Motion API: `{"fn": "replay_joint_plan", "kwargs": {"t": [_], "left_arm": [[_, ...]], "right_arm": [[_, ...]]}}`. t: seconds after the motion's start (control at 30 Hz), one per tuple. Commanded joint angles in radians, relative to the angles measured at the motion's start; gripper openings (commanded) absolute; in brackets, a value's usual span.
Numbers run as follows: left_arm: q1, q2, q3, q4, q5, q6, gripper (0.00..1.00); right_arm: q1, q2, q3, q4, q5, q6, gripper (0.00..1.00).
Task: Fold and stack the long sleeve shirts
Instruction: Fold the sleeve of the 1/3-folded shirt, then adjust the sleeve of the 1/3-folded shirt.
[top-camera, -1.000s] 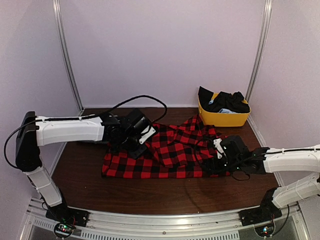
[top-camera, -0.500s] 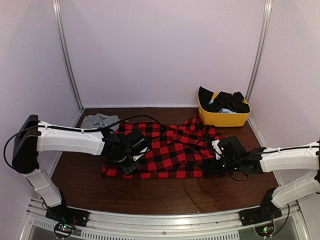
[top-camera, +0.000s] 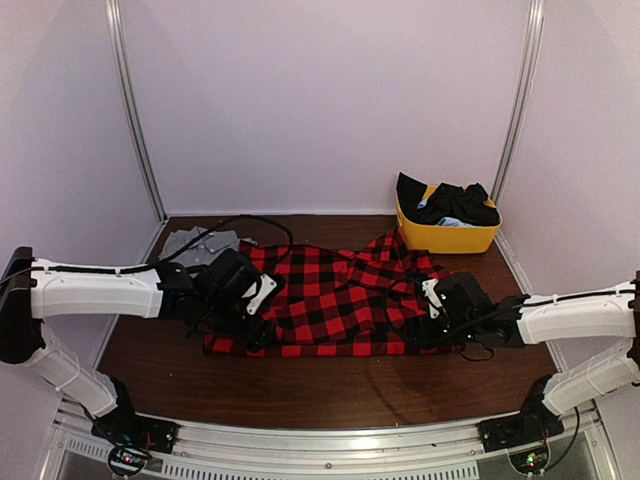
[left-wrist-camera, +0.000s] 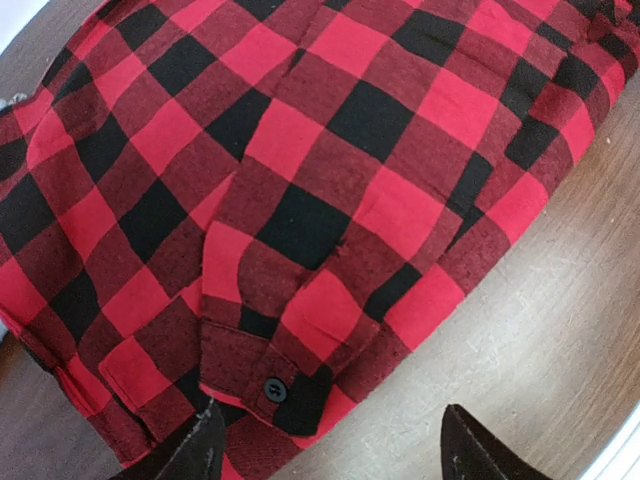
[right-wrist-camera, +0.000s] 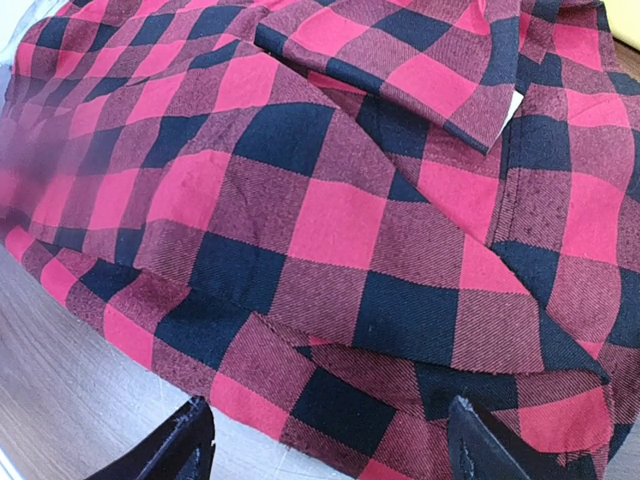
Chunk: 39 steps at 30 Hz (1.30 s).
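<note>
The left gripper (left-wrist-camera: 330, 445) has its two fingers spread wide at the bottom of its wrist view, with nothing between them. Just beyond the tips lies a buttoned cuff (left-wrist-camera: 268, 385), its sleeve laid across the body of the flannel shirt (top-camera: 335, 300). The right gripper (right-wrist-camera: 330, 440) is also spread and empty, and it hovers over the near hem of the same shirt.

In the overhead view the flannel shirt sits in the middle of the frame as a wide, low band on the table (top-camera: 330, 390), with one gripper at each end. The left end looks fairly flat and squared, with the sleeve brought in. The right end is rumpled and rises in loose folds toward the yellow bin (top-camera: 450, 240) at upper right, which holds dark clothes (top-camera: 455, 205).

The grey shirt (top-camera: 200, 243) lies at centre left, behind the left arm, apart from the flannel shirt. It looks folded, though much of it is hidden.

The task seems to be at an early-to-middle stage. The flannel shirt is partly folded and probably needs its right side tidied and a further fold. The grey shirt appears already folded, and nothing is stacked yet.
</note>
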Motion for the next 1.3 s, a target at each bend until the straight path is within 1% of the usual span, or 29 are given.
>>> {"fn": "replay_joint_plan", "kwargs": {"t": [0.0, 0.1, 0.2, 0.3, 0.43, 0.5, 0.7, 0.83, 1.1, 1.27], "left_arm": [[0.11, -0.054, -0.074, 0.159, 0.155, -0.105, 0.75], [0.175, -0.075, -0.126, 0.208, 0.246, -0.147, 0.74], [0.219, -0.069, -0.17, 0.251, 0.293, -0.174, 0.71], [0.249, -0.05, -0.199, 0.276, 0.297, -0.196, 0.68], [0.277, -0.022, -0.222, 0.296, 0.284, -0.207, 0.6], [0.281, -0.007, -0.228, 0.3, 0.266, -0.209, 0.59], [0.296, 0.049, -0.238, 0.344, 0.272, -0.208, 0.59], [0.301, 0.076, -0.231, 0.356, 0.271, -0.208, 0.54], [0.302, 0.108, -0.233, 0.377, 0.288, -0.212, 0.4], [0.302, 0.11, -0.232, 0.384, 0.285, -0.217, 0.29]], "right_arm": [[-0.007, 0.013, -0.006, 0.03, -0.01, 0.01, 0.81], [-0.006, 0.012, -0.008, 0.03, -0.009, 0.01, 0.81], [-0.006, 0.012, -0.01, 0.034, -0.011, 0.011, 0.81], [-0.006, 0.017, -0.01, 0.042, -0.017, 0.014, 0.81], [-0.006, 0.027, -0.012, 0.049, -0.023, 0.017, 0.8], [-0.006, 0.031, -0.013, 0.05, -0.025, 0.018, 0.8], [-0.006, 0.043, -0.016, 0.061, -0.024, 0.023, 0.8], [-0.006, 0.049, -0.017, 0.068, -0.049, 0.029, 0.8], [-0.006, 0.05, -0.031, 0.078, -0.05, 0.033, 0.8], [-0.006, 0.058, -0.033, 0.082, -0.053, 0.034, 0.8]]}}
